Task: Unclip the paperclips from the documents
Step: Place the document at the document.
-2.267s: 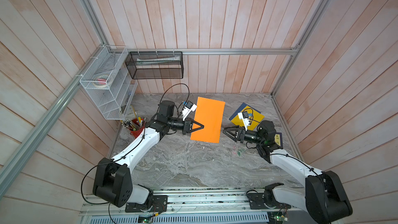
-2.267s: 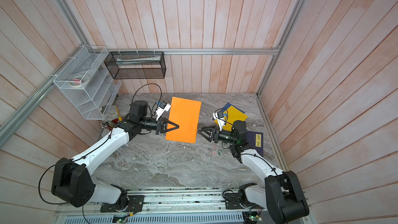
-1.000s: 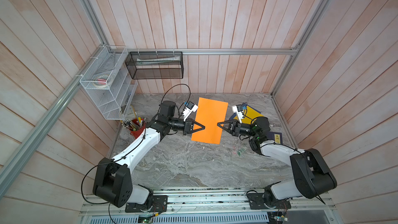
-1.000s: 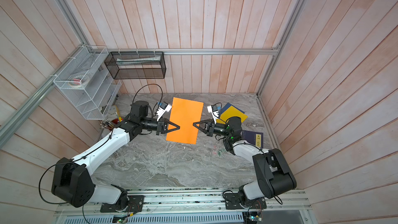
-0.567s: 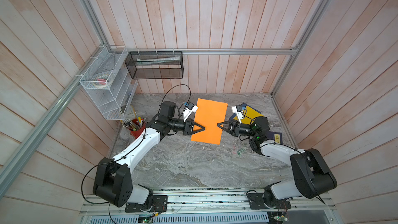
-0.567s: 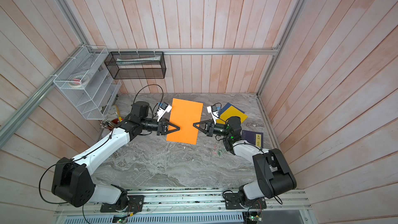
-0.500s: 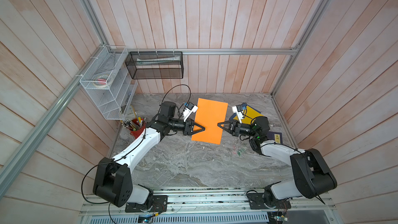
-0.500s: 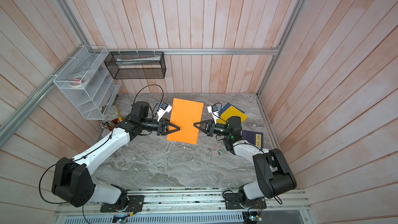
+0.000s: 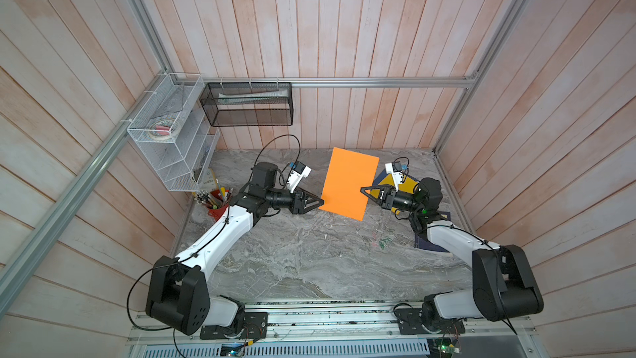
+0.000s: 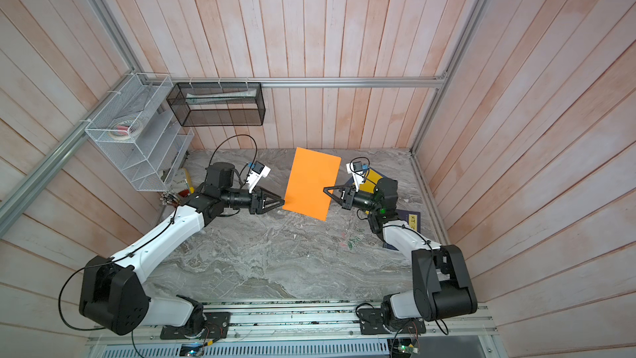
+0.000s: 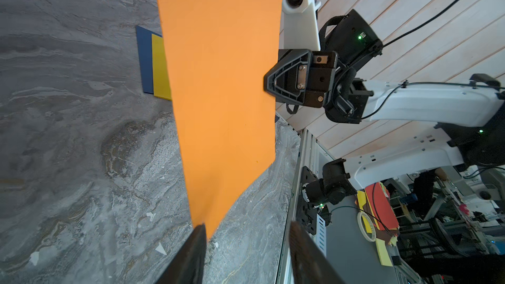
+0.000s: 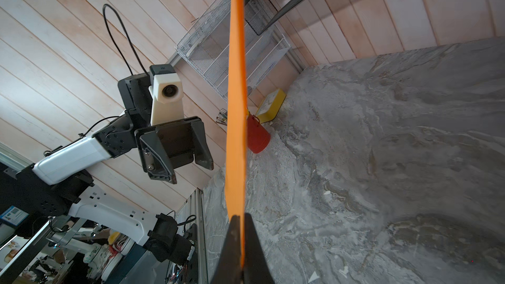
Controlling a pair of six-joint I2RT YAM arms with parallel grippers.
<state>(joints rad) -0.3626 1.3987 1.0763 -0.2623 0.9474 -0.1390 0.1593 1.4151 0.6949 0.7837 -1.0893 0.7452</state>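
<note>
**Both top views.** I see the thin, flat orange sheet (image 9: 349, 184) (image 10: 311, 184) of paper held clear of the grey marbled tabletop (image 9: 292, 263), between my 2 arms. The right gripper (image 9: 363, 189) (image 10: 325, 189) meets the sheet's edge on its own side. The left gripper (image 9: 320, 199) (image 10: 282, 199) points at the opposite edge, near a lower corner.

**Right wrist view.** The orange sheet (image 12: 236, 105) appears edge-on. The right gripper (image 12: 241, 225) is clenched on it, 1 black finger pressed to each face. The left gripper (image 12: 190, 172) stands just beside the sheet with its 2 fingers spread and nothing between them.

**Left wrist view.** The left gripper (image 11: 246, 241) is released. A corner of the orange sheet (image 11: 221, 77) hangs close to 1 finger; I cannot tell whether they touch. The right gripper (image 11: 269, 83) grasps the far edge.

**Other documents.** A flat yellow sheet (image 11: 161, 69) (image 9: 409, 184) lies on a flat dark blue sheet (image 11: 144, 58), both on the tabletop under the right arm.

**Paperclips.** Tiny green and pink wire paperclips (image 9: 382, 241) (image 10: 351, 242) lie loose on the tabletop near the right arm; their number is too small for me to tell.

**Surroundings.** A navy book with a gold label (image 10: 413, 222) lies beside the right arm. A red cup of pens (image 9: 215, 206) and a white wire rack (image 9: 172, 139) stand by the left arm.
</note>
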